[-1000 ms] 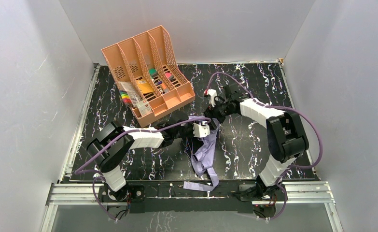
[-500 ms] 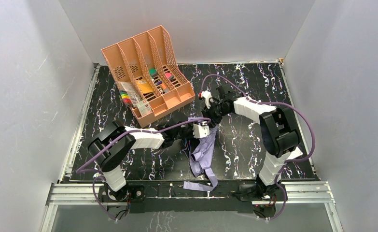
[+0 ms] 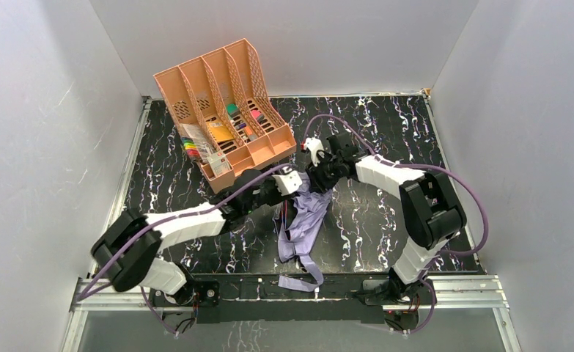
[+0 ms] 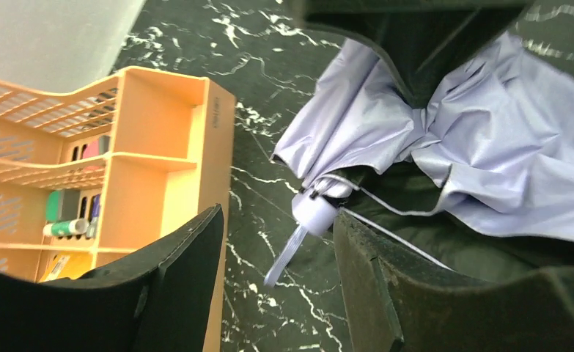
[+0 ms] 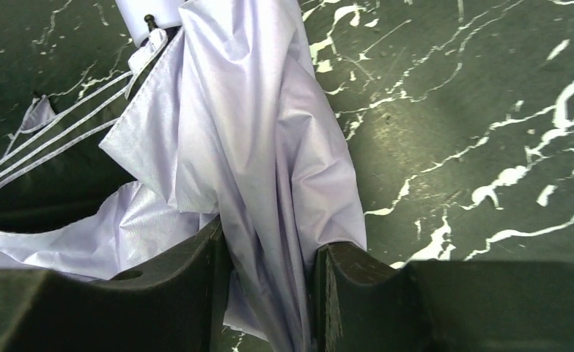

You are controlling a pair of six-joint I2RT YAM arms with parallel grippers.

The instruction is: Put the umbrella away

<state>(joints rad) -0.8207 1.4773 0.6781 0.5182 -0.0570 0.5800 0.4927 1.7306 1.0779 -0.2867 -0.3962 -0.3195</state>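
The pale lavender umbrella point(image 3: 303, 220) lies crumpled in the middle of the black marbled table point(image 3: 386, 132), and its long strap point(image 3: 298, 282) trails to the near edge. My right gripper point(image 5: 269, 253) is shut on a bunched fold of the umbrella fabric point(image 5: 262, 132); in the top view this right gripper point(image 3: 319, 182) sits at the umbrella's far end. My left gripper point(image 4: 276, 220) is open just left of it. The umbrella's white end cap point(image 4: 317, 211), with a short ribbon hanging from it, is right by the inner face of one finger. In the top view the left gripper point(image 3: 297, 188) is beside the fabric.
A peach plastic file organiser point(image 3: 225, 110) with pens and markers stands at the back left, and its corner point(image 4: 188, 147) is close to my left gripper. Grey walls enclose the table on three sides. A metal rail point(image 3: 291, 290) runs along the near edge.
My left gripper has opened, let go of the umbrella and shifted back and left toward the organiser. My right gripper has closed on the fabric. The umbrella has shifted slightly left.
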